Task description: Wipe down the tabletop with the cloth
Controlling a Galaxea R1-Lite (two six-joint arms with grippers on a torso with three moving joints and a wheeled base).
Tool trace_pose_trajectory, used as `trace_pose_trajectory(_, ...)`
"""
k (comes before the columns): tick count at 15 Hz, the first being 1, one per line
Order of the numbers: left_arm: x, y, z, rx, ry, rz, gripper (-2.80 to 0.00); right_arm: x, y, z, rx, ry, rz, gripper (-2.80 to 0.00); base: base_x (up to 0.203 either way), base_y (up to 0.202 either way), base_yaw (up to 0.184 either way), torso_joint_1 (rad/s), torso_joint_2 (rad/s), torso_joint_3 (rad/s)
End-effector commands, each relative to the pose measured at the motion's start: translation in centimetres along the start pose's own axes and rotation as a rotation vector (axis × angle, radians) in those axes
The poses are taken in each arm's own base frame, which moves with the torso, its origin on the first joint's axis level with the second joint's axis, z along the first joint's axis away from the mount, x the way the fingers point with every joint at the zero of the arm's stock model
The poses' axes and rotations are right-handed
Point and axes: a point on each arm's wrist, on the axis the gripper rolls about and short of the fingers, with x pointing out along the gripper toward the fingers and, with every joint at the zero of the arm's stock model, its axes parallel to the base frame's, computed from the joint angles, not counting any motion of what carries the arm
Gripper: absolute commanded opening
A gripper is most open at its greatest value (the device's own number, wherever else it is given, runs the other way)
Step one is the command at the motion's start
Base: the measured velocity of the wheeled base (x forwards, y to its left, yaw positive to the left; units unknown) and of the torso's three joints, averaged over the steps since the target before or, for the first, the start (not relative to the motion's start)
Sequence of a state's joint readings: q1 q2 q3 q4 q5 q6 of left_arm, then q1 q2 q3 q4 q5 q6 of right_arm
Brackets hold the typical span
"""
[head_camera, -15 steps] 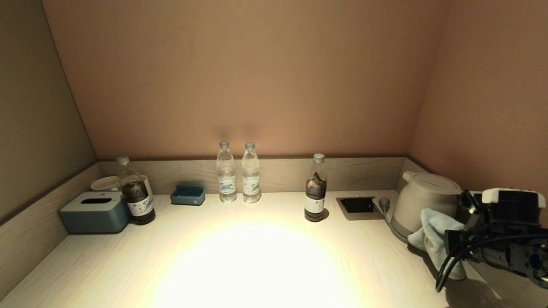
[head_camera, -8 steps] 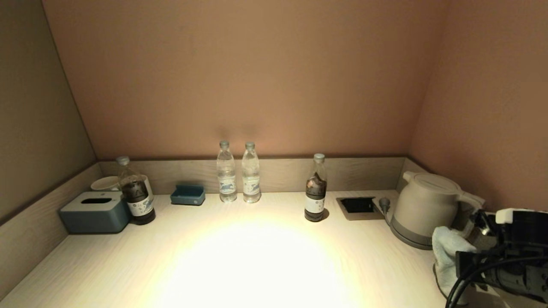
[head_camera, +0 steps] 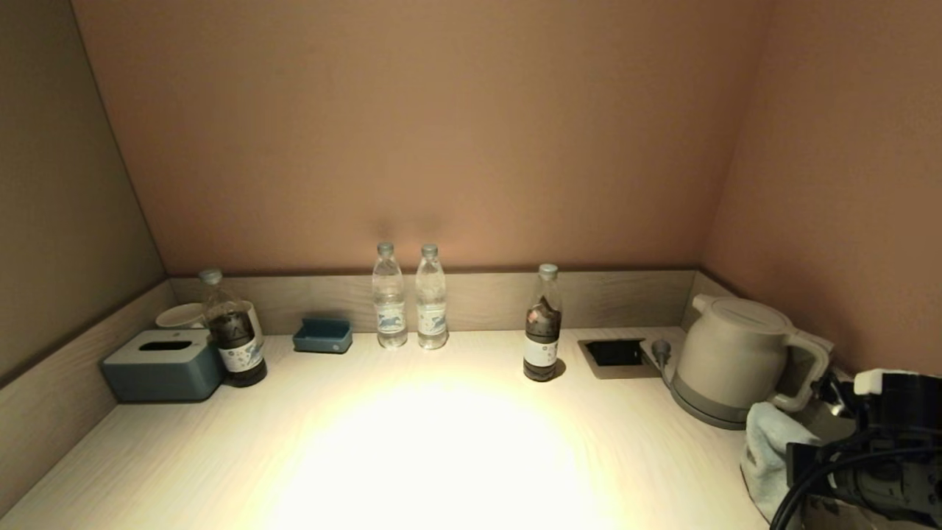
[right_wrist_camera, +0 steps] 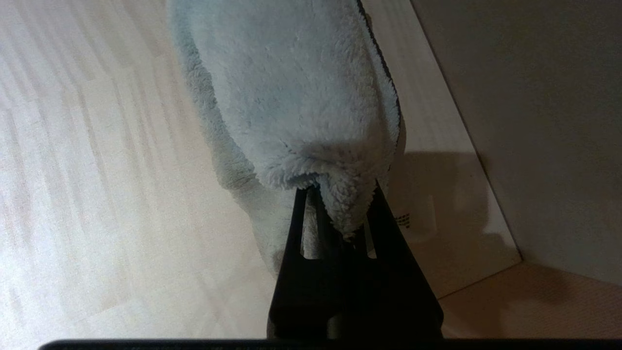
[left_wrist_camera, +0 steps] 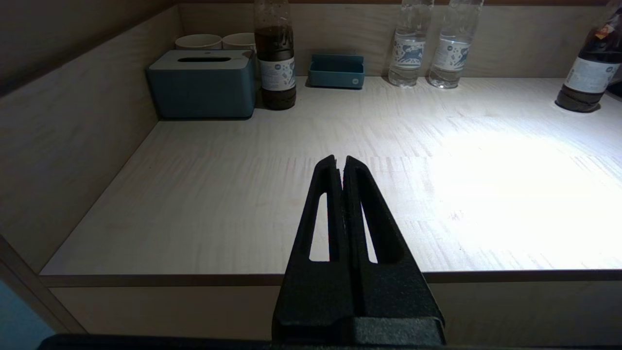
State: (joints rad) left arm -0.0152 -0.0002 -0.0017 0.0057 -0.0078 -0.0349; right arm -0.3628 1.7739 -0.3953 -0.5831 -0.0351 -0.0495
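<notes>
A fluffy light-blue cloth (head_camera: 769, 456) hangs at the near right corner of the pale wooden tabletop (head_camera: 441, 442), just in front of the kettle. My right gripper (right_wrist_camera: 337, 194) is shut on the cloth (right_wrist_camera: 301, 97), which drapes away from the fingers over the table near the right wall. In the head view the gripper's fingers are hidden behind the cloth and the wrist. My left gripper (left_wrist_camera: 340, 160) is shut and empty, held off the table's front edge at the left; it is out of the head view.
A white kettle (head_camera: 736, 361) stands at the right, a socket recess (head_camera: 617, 353) beside it. A dark bottle (head_camera: 542, 324), two water bottles (head_camera: 408, 298), a blue tray (head_camera: 322, 336), another dark bottle (head_camera: 232, 331), a tissue box (head_camera: 163, 364) and cups (head_camera: 180, 315) line the back.
My right gripper has drawn the cloth towards me and down, from beside the kettle to the near right corner. The left gripper's earlier state is not shown.
</notes>
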Motion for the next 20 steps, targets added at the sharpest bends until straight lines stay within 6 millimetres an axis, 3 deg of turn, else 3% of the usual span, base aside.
trace_pose_trajectory(1,0.0,0.0,0.0,0.0,0.002,0.0,-2.8,0.8,0.0,-0.3,0.001,0.017,-0.002,0.0,0.0,0.0,0.0,0.0,0.0,0.0)
trace_pose_trajectory(4,0.0,0.0,0.0,0.0,0.001,0.0,-2.8,0.9,-0.3,0.0,0.015,-0.017,-0.011,0.0,0.0,0.0,0.0,0.0,0.0,0.0)
trace_pose_trajectory(8,0.0,0.0,0.0,0.0,0.001,0.0,-2.8,-0.5,-0.7,0.9,0.023,-0.147,-0.016,0.0,0.0,0.0,0.0,0.0,0.0,0.0)
trace_pose_trajectory(14,0.0,0.0,0.0,0.0,0.001,0.0,-2.8,-6.0,-0.4,0.9,-0.023,-0.339,0.121,0.0,0.0,0.0,0.0,0.0,0.0,0.0)
trace_pose_trajectory(15,0.0,0.0,0.0,0.0,0.001,0.0,-2.8,-6.8,-0.3,0.7,-0.05,-0.367,0.141,-2.8,0.0,0.0,0.0,0.0,0.0,0.0)
trace_pose_trajectory(18,0.0,0.0,0.0,0.0,0.001,0.0,-2.8,-8.1,-0.2,0.7,-0.09,-0.417,0.173,-2.8,0.0,0.0,0.0,0.0,0.0,0.0)
trace_pose_trajectory(20,0.0,0.0,0.0,0.0,0.001,0.001,-2.8,-10.3,-0.3,1.3,-0.108,-0.526,0.18,-2.8,0.0,0.0,0.0,0.0,0.0,0.0)
